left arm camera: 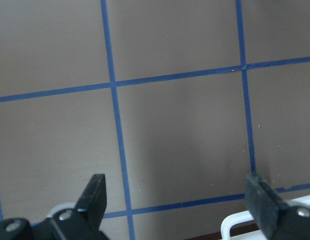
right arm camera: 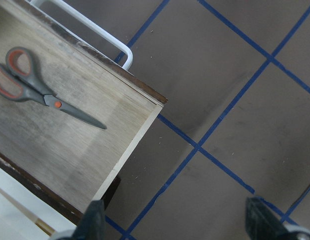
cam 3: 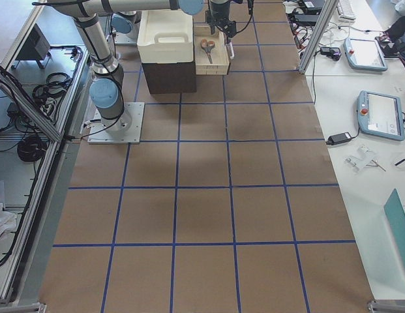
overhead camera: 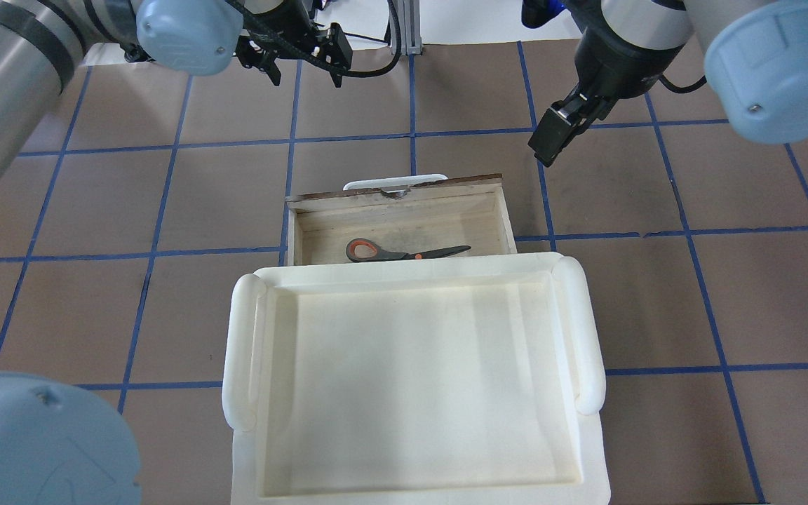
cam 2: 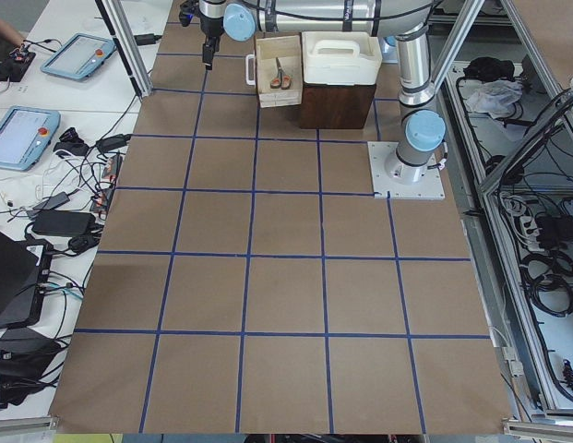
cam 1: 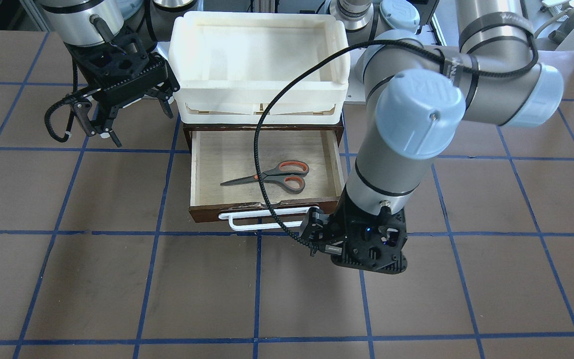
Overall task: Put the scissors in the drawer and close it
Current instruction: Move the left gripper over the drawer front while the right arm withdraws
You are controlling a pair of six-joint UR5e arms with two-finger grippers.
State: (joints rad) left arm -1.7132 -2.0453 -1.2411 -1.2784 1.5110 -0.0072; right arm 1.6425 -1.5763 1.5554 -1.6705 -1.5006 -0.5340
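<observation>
The scissors (cam 1: 272, 177) lie flat on the pale floor of the open drawer (cam 1: 207, 212), touched by neither gripper. They also show in the overhead view (overhead camera: 404, 252) and the right wrist view (right arm camera: 40, 92). My left gripper (cam 1: 313, 233) is open and empty, low in front of the drawer, by the right end of its white bar handle (cam 1: 259, 222). The left wrist view shows its spread fingers (left arm camera: 97, 192) and a corner of the handle (left arm camera: 234, 222). My right gripper (cam 1: 127, 119) is open and empty, raised beside the drawer's side wall (right arm camera: 130, 145).
A white plastic tray (cam 1: 257, 50) sits on top of the dark cabinet behind the drawer. The table (cam 1: 117, 289) is brown with a blue tape grid. The left arm's black cable (cam 1: 262, 149) arcs over the drawer.
</observation>
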